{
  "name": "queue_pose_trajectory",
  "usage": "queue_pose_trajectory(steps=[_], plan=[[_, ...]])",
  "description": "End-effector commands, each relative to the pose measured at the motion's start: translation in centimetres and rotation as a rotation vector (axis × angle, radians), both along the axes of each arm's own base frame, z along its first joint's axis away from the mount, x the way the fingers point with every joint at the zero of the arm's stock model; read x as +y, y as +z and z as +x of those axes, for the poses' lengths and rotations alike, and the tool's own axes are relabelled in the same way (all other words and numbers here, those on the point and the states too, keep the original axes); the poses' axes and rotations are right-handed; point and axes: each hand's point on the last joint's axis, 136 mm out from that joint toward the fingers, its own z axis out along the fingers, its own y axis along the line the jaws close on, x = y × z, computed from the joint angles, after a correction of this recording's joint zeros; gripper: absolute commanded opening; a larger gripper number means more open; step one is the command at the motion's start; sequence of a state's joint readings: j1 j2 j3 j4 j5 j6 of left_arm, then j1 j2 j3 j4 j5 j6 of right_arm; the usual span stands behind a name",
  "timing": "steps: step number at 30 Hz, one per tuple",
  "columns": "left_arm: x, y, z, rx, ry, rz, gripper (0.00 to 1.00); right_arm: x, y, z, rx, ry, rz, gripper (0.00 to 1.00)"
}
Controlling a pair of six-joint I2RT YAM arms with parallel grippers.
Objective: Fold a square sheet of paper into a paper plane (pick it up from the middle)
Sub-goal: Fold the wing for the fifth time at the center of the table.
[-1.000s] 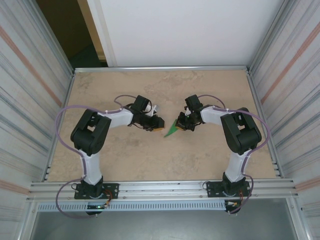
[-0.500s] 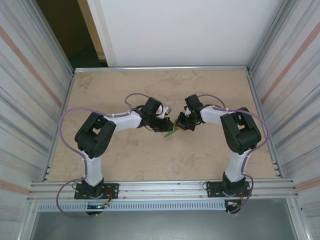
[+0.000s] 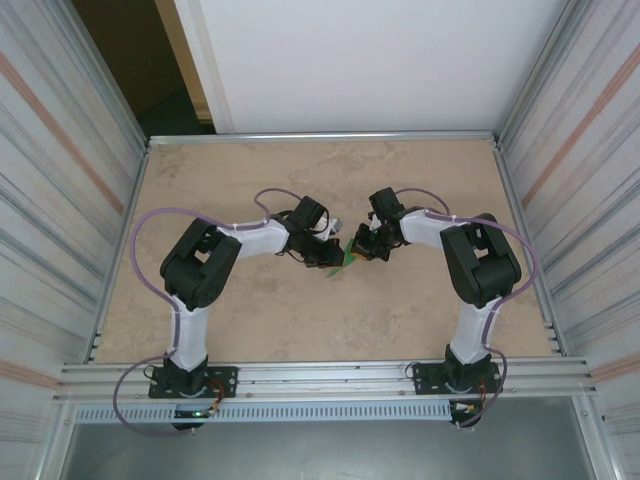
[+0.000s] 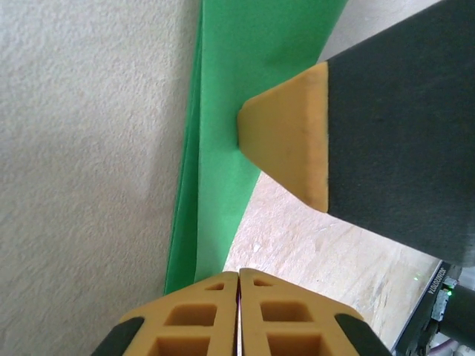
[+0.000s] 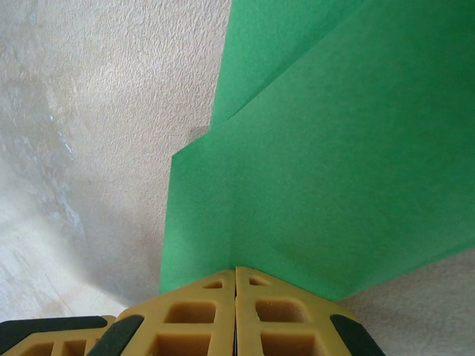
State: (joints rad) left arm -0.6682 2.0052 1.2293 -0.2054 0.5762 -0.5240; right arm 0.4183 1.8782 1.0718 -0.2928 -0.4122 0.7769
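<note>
Left arm: over the last second it swings in from the left toward the table's (image 3: 250,320) middle, closing the gap that stood between the two grippers.
Left gripper (image 3: 329,250): its jaws stood apart a second ago and are now pressed together. In the wrist view its tips (image 4: 239,276) meet with no gap, and the paper's (image 4: 223,148) narrow end runs in at them, so it looks pinched on the paper's edge.
Paper (image 3: 346,260): green, folded into layers with a long crease, it sits between the two grippers at mid-table, a little right of centre. It lies on the table, not held up off it. It shows less in the top view than a second ago, since the left gripper now covers part of it.
Right gripper (image 3: 363,248): it has not moved or opened. Its jaws are closed on the broad layered part of the paper (image 5: 312,185), which enters right at the tips (image 5: 236,271). One of its pads (image 4: 293,141) rests against the paper in the left wrist view.
Meaning: both grippers now appear to hold the paper, so the next crease or a hand-over can start. The plane is not yet formed.
Risk: a pull from either side could tear or slip the thin sheet.
</note>
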Motion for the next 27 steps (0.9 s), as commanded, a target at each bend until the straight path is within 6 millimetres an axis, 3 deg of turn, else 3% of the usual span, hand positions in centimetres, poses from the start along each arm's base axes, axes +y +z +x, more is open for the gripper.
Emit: queue_pose_trajectory(steps=[1,21,24,27], plan=[[0.3,-0.9,0.0,-0.002,-0.013,0.046,0.09,-1.7,-2.3,-1.5,0.097,-0.026,-0.085,0.09],[2.0,-3.2,-0.4,0.033,0.009,0.117,0.06,-1.7,-2.7,-1.8,0.108,-0.017,-0.094,0.09],[2.4,-3.9,-0.7,0.050,0.012,0.141,0.05,-1.2,-1.7,-1.4,0.076,0.000,-0.066,0.09],[2.8,-4.4,-0.9,0.066,0.018,0.155,0.04,-0.3,1.0,-0.3,-0.013,0.024,-0.004,0.09]])
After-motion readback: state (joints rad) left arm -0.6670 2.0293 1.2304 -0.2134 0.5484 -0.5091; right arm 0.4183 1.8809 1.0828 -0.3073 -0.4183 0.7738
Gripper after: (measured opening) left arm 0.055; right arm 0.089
